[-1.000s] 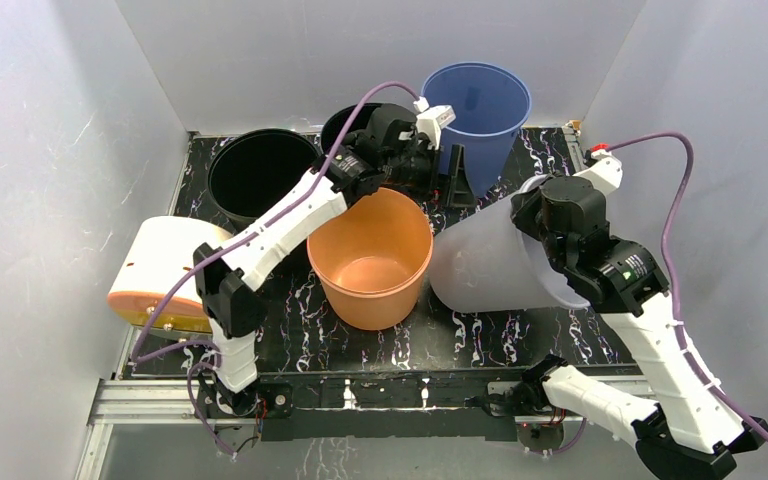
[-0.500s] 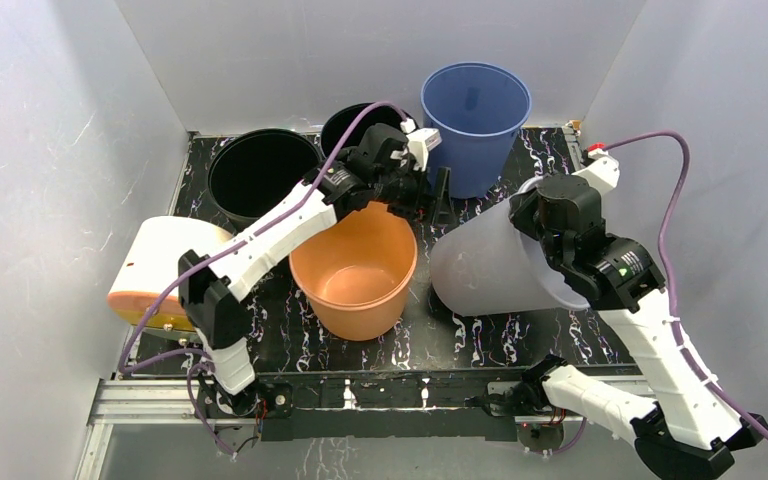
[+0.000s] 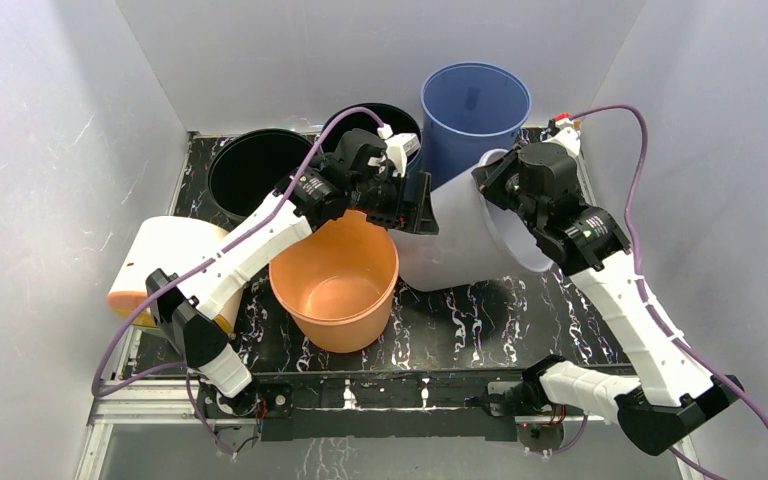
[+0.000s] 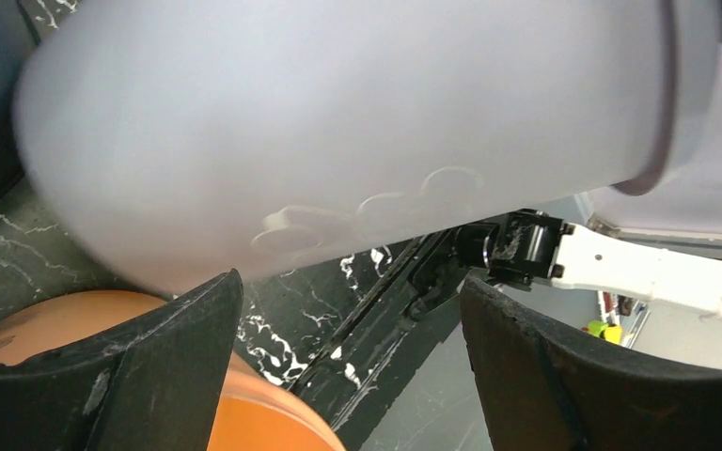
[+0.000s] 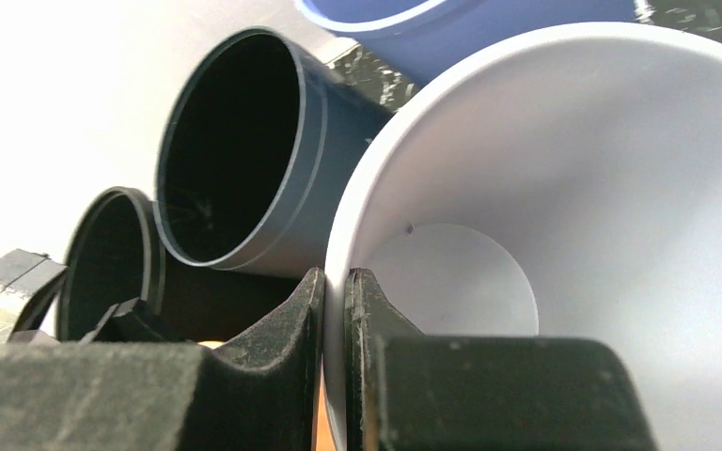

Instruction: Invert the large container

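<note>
The large container point(image 3: 457, 248) is a pale white bucket lying tilted on its side, mouth toward the back right. My right gripper point(image 3: 501, 182) is shut on its rim, one finger inside and one outside point(image 5: 335, 282). The right wrist view looks into the container point(image 5: 583, 178) down to its round bottom. My left gripper point(image 3: 416, 206) stands open beside the container's closed end. In the left wrist view the container point(image 4: 338, 113) fills the top, just above the gap of the left gripper point(image 4: 350, 293), which holds nothing.
An orange bucket point(image 3: 335, 285) stands upright under the left arm, touching the container's base side. A blue bucket point(image 3: 475, 100) and two black buckets point(image 3: 258, 168) point(image 3: 385, 115) stand at the back. A white and orange container point(image 3: 160, 268) lies at the left edge.
The right arm has swung the container's mouth up and toward the back, shifting it left. The left gripper has moved left and stays open. The orange bucket has slid left and nearer.
</note>
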